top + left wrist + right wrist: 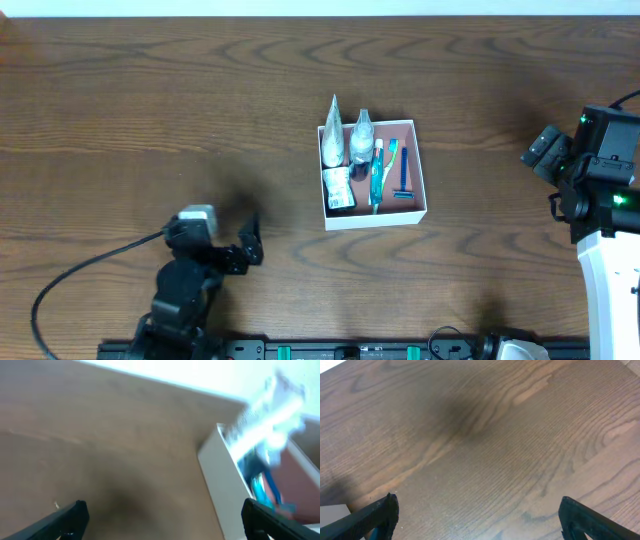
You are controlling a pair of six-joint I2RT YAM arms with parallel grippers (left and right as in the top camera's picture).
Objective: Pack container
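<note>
The container (417,170), a shallow square box with white walls and a reddish-pink inside, sits at the table's middle. It holds two clear bottles (348,138), a small packet (338,188), a toothbrush (377,172) and a blue razor (404,178). My left gripper (248,243) is open and empty, raised at the front left, well left of the box. The left wrist view shows the box's white wall (220,475) and blurred contents between open fingers (162,515). My right gripper (545,150) is open and empty at the far right, over bare wood (480,515).
The wooden table (150,110) stretches around the box. A black cable (70,275) runs from the left arm's wrist. The right arm's white base (610,270) stands at the right edge. A white box corner (332,510) shows at the right wrist view's lower left.
</note>
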